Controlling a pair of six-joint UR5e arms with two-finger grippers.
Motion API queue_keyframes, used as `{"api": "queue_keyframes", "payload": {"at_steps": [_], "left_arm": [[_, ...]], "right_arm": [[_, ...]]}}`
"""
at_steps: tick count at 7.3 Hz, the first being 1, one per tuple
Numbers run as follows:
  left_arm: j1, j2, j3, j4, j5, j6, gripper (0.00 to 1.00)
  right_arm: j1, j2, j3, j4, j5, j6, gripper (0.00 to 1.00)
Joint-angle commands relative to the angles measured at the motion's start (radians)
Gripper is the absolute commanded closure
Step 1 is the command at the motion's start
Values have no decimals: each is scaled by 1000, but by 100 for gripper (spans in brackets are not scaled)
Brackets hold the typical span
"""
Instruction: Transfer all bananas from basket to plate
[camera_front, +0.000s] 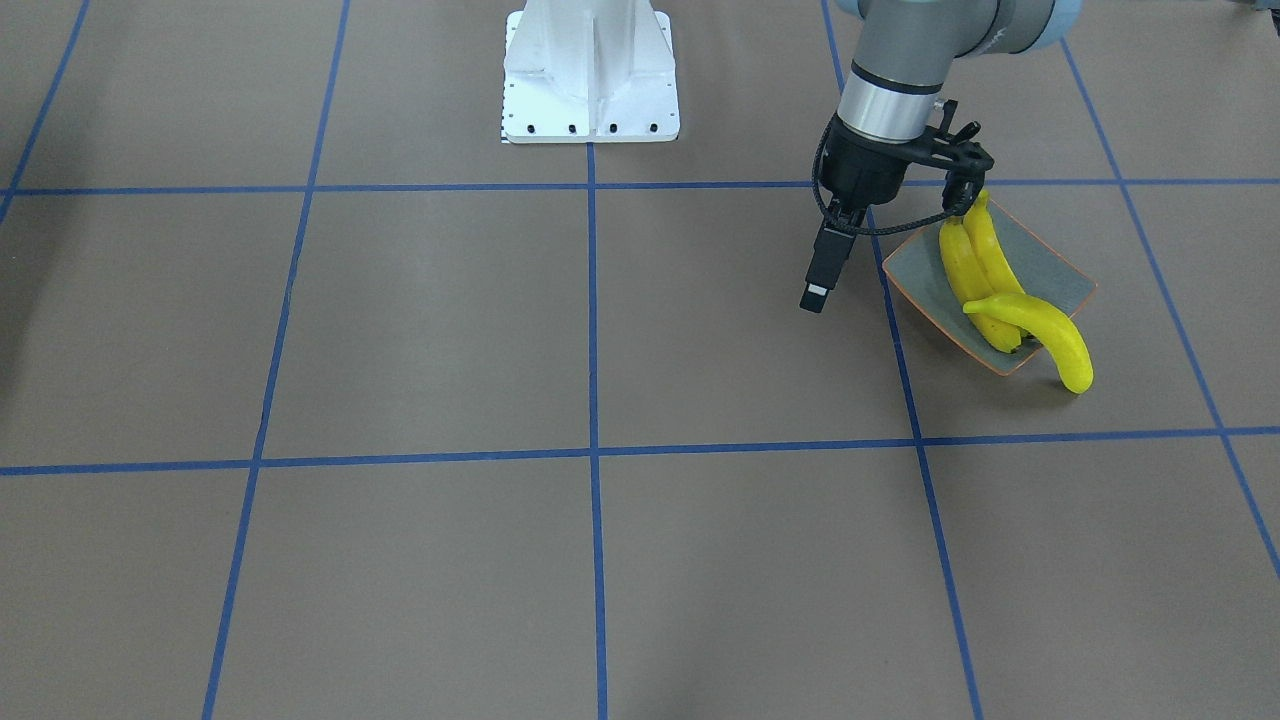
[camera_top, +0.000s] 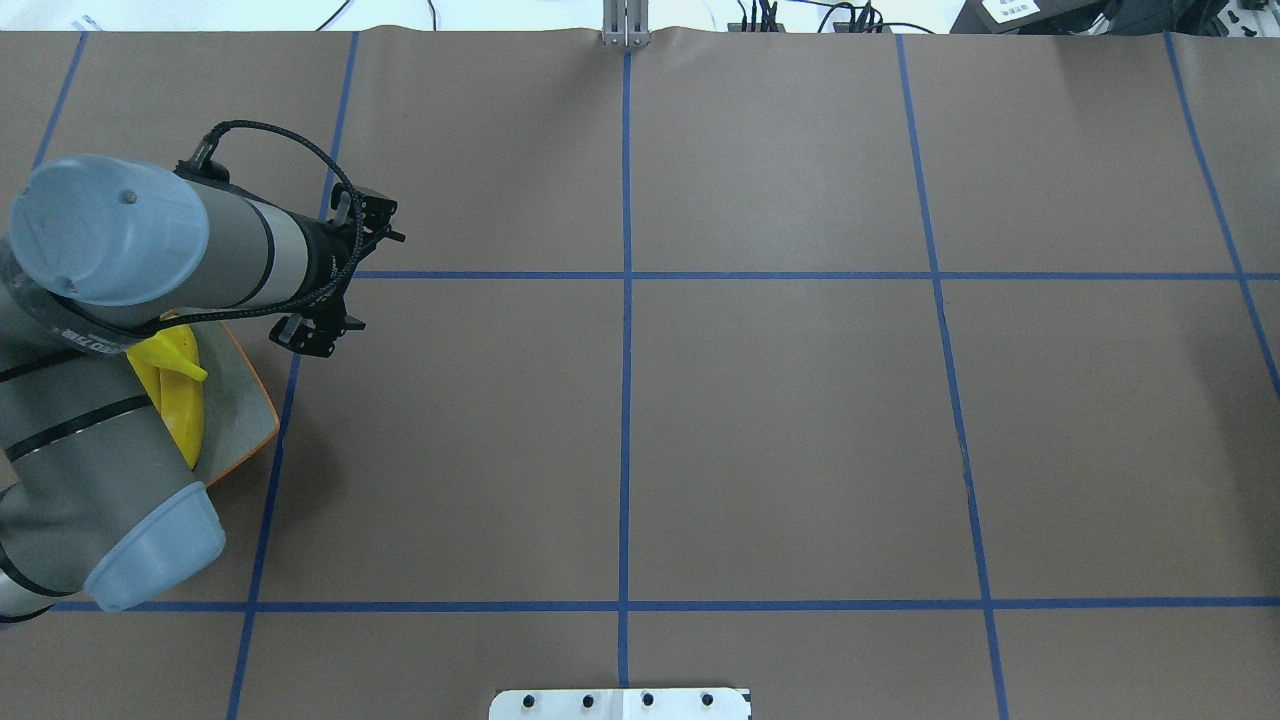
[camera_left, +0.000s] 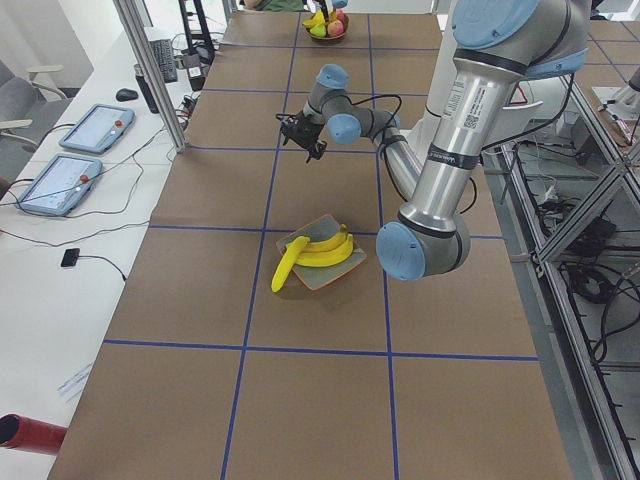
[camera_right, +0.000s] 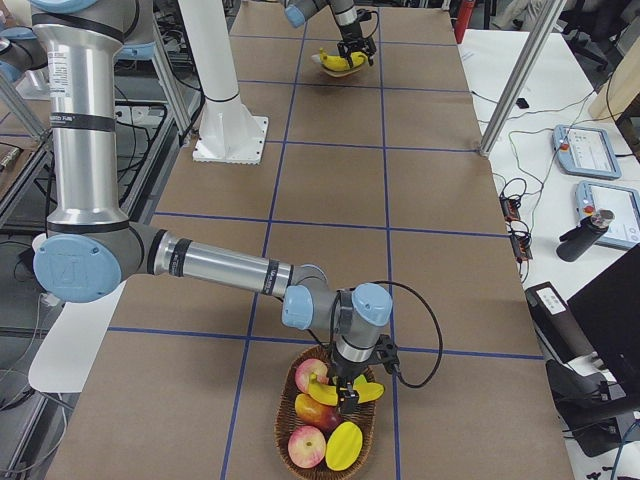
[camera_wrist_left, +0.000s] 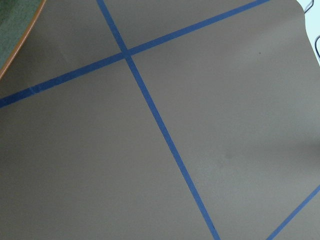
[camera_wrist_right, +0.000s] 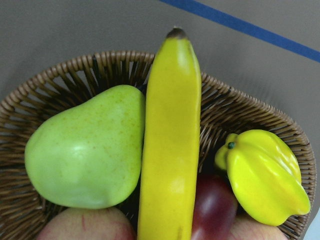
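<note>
Two yellow bananas (camera_front: 975, 262) lie side by side in the grey-green plate (camera_front: 908, 268), a third banana (camera_front: 1045, 338) overhangs its rim, and a fourth banana (camera_wrist_right: 170, 145) lies in the wicker basket (camera_wrist_right: 65, 75).

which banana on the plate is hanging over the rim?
The crosswise banana on top: one end juts past the plate's orange rim. The other two lie side by side along the plate.

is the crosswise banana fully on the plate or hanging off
Hanging off: one end of the banana lies over the plate, the other sticks out past its rim.
</note>
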Motion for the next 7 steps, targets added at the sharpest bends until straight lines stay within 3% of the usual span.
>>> {"api": "queue_keyframes", "payload": {"at_steps": [1,7], "left_arm": [[0,0,1,0,0,0,0],[2,2,1,0,5,0,0]], "right_arm": [[0,12,-30,4,1,5,7],[-1,9,-49,4,18,7,12]]}}
